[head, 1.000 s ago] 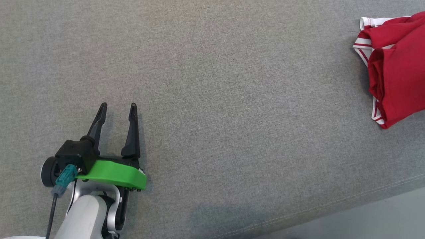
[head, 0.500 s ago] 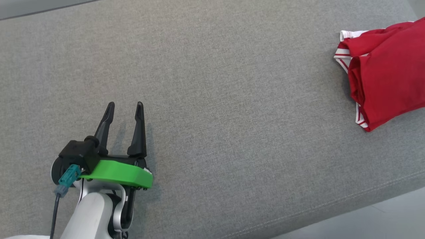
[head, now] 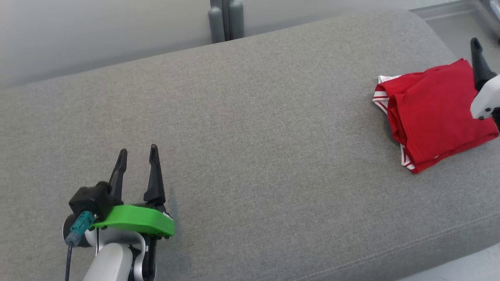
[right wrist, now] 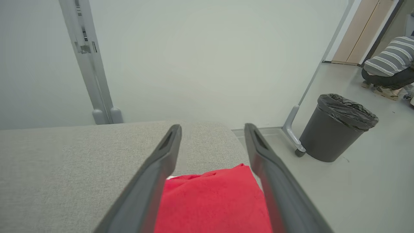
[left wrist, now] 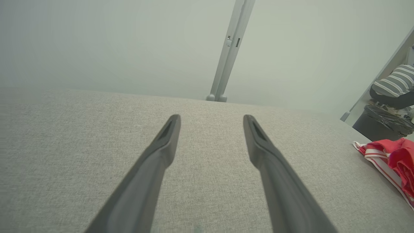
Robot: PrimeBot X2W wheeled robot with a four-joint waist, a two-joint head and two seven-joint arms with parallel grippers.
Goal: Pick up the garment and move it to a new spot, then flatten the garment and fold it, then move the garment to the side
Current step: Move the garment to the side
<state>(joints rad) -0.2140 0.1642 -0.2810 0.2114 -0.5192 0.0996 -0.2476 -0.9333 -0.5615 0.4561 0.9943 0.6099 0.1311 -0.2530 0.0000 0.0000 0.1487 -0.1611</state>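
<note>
- The red garment (head: 433,117) sits at the right end of the grey cushion (head: 273,136), bundled up compact with the white-striped trim poking out. I'd say it's folded and parked aside on purpose.
- The right gripper (right wrist: 212,126) hangs over that same end of the cushion, claw spread wide, nothing pinched.
- The left gripper (head: 138,149) is over the cushion's near-left part, also wide open and empty, probably just keeping clear.
- Count: one garment, two grippers, and one bin (right wrist: 339,136) on the floor past the cushion's right end.
</note>
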